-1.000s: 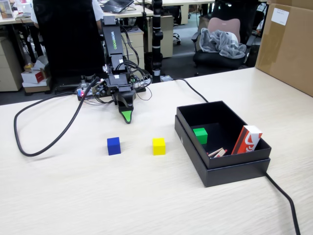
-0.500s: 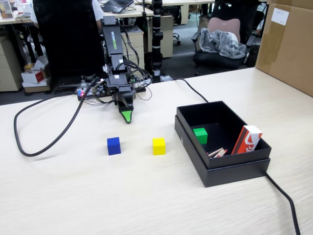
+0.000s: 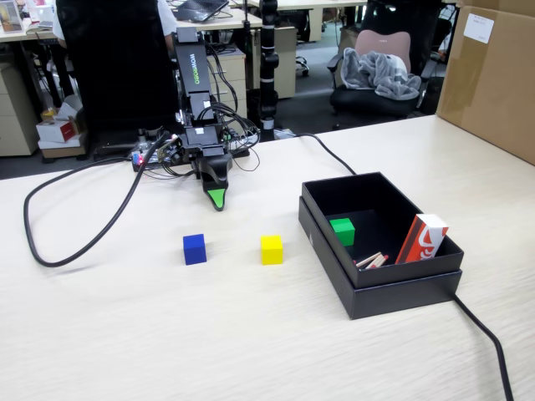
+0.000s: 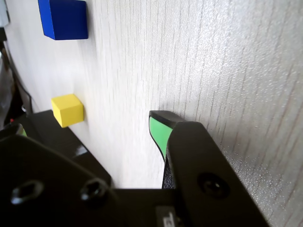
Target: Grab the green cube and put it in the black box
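The green cube (image 3: 341, 230) lies inside the black box (image 3: 435, 269), in its left part, near the wall. The box stands on the table at the right of the fixed view. My gripper (image 3: 217, 199) hangs tip-down over bare table by the arm's base, well left of the box and behind the other cubes. In the wrist view one green-padded finger (image 4: 159, 131) shows clearly, its inner face bare. A wide gap of table separates it from the dark jaw at the left edge. The gripper (image 4: 89, 129) holds nothing.
A blue cube (image 3: 194, 248) (image 4: 64, 19) and a yellow cube (image 3: 271, 249) (image 4: 67, 109) sit on the table in front of the arm. A red-and-white pack (image 3: 422, 237) leans inside the box. A black cable (image 3: 50, 242) loops left; another (image 3: 481, 330) runs from the box. A brown carton (image 3: 493, 75) stands far right.
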Controlling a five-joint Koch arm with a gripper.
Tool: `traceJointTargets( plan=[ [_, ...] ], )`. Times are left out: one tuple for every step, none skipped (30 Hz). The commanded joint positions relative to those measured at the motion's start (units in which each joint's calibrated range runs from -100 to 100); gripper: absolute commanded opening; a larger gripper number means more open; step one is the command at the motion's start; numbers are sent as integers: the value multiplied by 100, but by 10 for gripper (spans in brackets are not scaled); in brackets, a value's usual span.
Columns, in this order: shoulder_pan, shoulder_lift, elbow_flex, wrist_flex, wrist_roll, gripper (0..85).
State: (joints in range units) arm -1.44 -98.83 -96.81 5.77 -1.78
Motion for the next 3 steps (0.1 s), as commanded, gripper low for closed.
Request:
traceJointTargets(
  plan=[
    [-5,79,-48,-201,-10,501],
    [-5,79,-48,-201,-10,501],
    [0,79,-48,-201,-10,501]
  ],
)
